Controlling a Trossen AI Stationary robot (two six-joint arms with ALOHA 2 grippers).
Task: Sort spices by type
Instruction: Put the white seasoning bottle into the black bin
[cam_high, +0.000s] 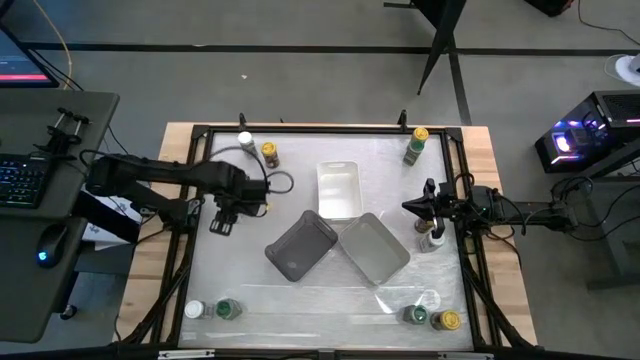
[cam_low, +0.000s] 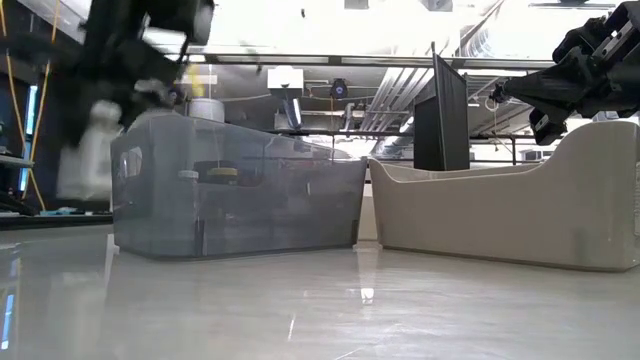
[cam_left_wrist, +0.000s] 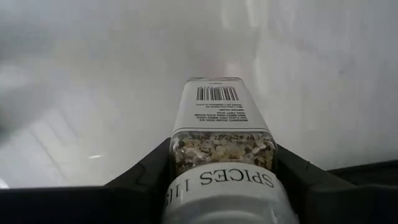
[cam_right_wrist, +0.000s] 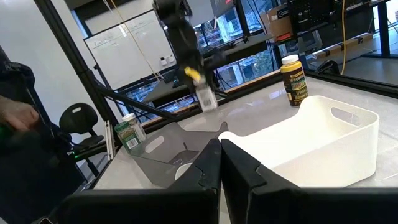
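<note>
My left gripper (cam_high: 220, 224) hangs over the table's left side, shut on a spice jar (cam_left_wrist: 219, 118) with a white lid band and a white label. The right wrist view shows this jar (cam_right_wrist: 207, 97) held in the air. Other spice jars stand on their bases at the far left (cam_high: 270, 153), far right (cam_high: 417, 146), near left (cam_high: 228, 309) and near right (cam_high: 449, 321). My right gripper (cam_high: 413, 207) waits shut and level at the table's right side, beside another jar (cam_high: 432, 238). My left gripper pinches the jar's clear upper body (cam_left_wrist: 186, 152), just below the white lid band, between its two fingers (cam_left_wrist: 146, 177). The fingers come from above and point down. The jar hangs upright below them, lifted clear of the table.
Three trays sit mid-table: a white one (cam_high: 338, 170), a dark grey one (cam_high: 285, 262) and a light grey one (cam_high: 392, 268). A black frame (cam_high: 300, 130) rims the table. Bare tabletop lies under and left of the held jar.
</note>
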